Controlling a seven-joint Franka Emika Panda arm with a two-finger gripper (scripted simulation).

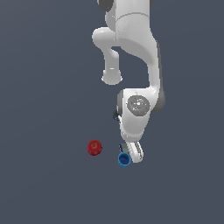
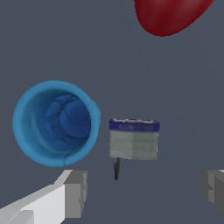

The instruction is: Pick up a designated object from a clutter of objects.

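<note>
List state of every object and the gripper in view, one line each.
gripper: open, jaws spread wide, holding nothing.
grey-and-blue tool: on the surface, ahead of the open jaws, not gripped.
blue cup: upright, opening toward the wrist camera, apart from the tool.
red ball: resting on the surface, untouched, apart from the cup.

Wrist view: gripper (image 2: 142,192) jaws spread wide, one pale finger (image 2: 70,192) at each lower corner, nothing between them. Grey block-shaped piece (image 2: 133,142) with a dark blue band along one edge and a thin dark pin projecting from it — lies ahead of the gap. Bright-blue cup (image 2: 54,122) just beside it, mouth toward camera, apart. Red ball (image 2: 168,15) farther off — cropped by frame edge.
</note>
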